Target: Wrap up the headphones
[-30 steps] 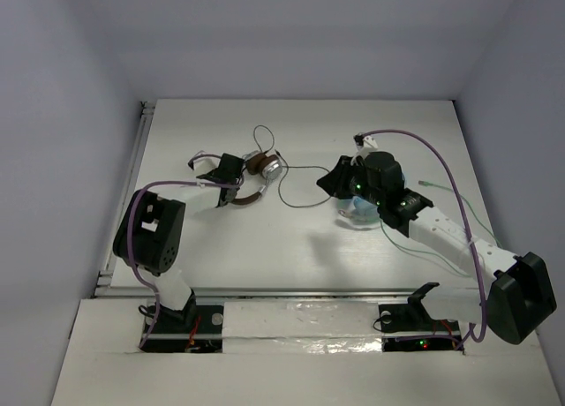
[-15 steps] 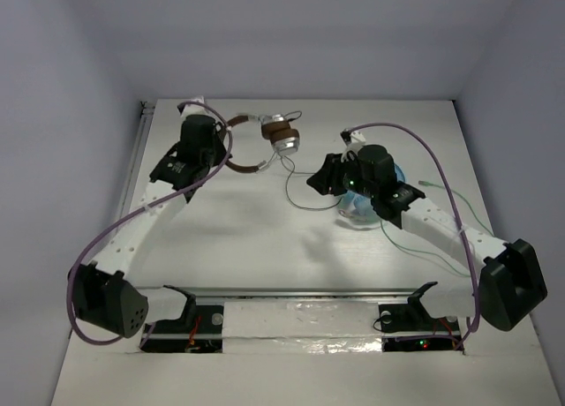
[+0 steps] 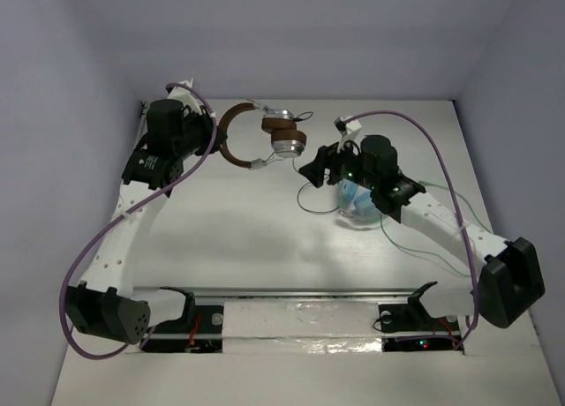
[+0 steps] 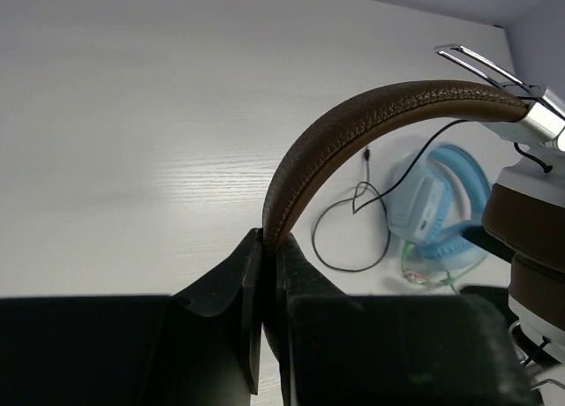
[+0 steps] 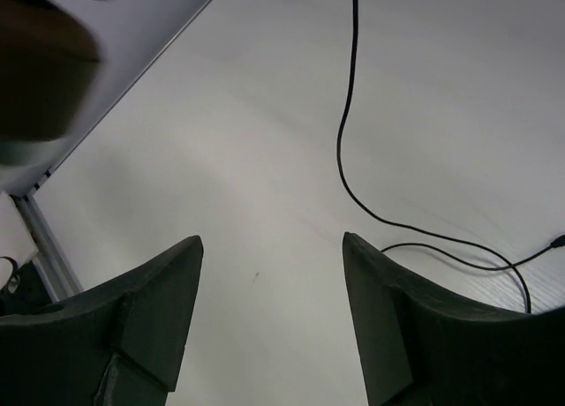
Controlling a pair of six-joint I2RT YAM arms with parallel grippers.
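Observation:
The headphones (image 3: 265, 137) hang in the air at the back of the table, with their brown headband (image 4: 371, 124) pinched in my left gripper (image 4: 269, 240), which is shut on it. The silver ear cups (image 3: 284, 137) with brown pads dangle to the right of that grip. Their thin black cable (image 3: 305, 192) drops to the table and loops there (image 4: 353, 238). My right gripper (image 3: 311, 169) sits just right of the ear cups, high over the table. It is open (image 5: 272, 238) with nothing between its fingers, and the cable (image 5: 344, 159) runs past its right finger.
Light blue headphones (image 3: 357, 203) lie on the table under my right arm, and their green cable (image 3: 424, 247) trails toward the right front. White walls close off the table at the back and on both sides.
My left arm has lifted the headphones off the table and carried them up and toward the back. My right gripper has opened wide and shifted left toward the ear cups.

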